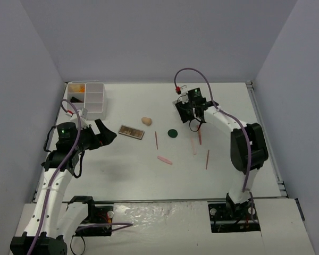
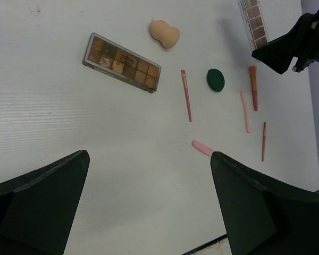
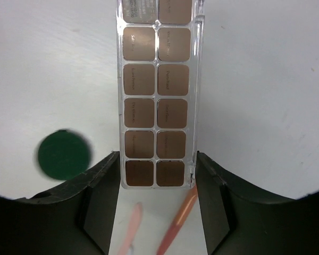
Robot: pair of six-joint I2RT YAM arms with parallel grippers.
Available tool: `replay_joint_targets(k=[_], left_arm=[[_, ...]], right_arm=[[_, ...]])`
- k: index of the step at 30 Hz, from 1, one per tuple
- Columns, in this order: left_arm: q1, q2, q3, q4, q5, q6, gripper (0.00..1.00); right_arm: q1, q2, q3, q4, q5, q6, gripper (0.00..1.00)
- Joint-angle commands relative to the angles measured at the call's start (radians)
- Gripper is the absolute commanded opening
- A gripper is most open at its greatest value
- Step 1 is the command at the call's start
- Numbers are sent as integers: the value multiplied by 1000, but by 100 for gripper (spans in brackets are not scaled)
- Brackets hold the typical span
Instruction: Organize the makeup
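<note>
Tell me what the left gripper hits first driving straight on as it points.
Probably the brown eyeshadow palette, directly ahead of the left gripper; its height above the table is unclear.

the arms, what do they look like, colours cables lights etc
The left arm and right arm both have white links with black joint housings. A purple cable runs along each, and near the right wrist there is a small red connector. Each wrist shows a green light. The left gripper and right gripper have broad, black, wedge-shaped fingers.
</note>
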Motion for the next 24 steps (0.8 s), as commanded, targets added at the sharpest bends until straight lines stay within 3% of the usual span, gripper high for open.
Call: replay_joint_targets(k=[1, 8, 13, 24], left_arm=[[7, 8, 135, 80, 127, -90, 97], [-36, 38, 247, 149, 242, -226, 97], [-90, 71, 323, 164, 260, -275, 97], [-267, 212, 477, -6, 227, -189, 97]], right_arm=[[135, -273, -99, 169, 29, 35, 2], [385, -554, -353, 399, 4, 93, 1], [499, -693, -435, 471, 3, 92, 1], [571, -763, -456, 466, -46, 46, 2]])
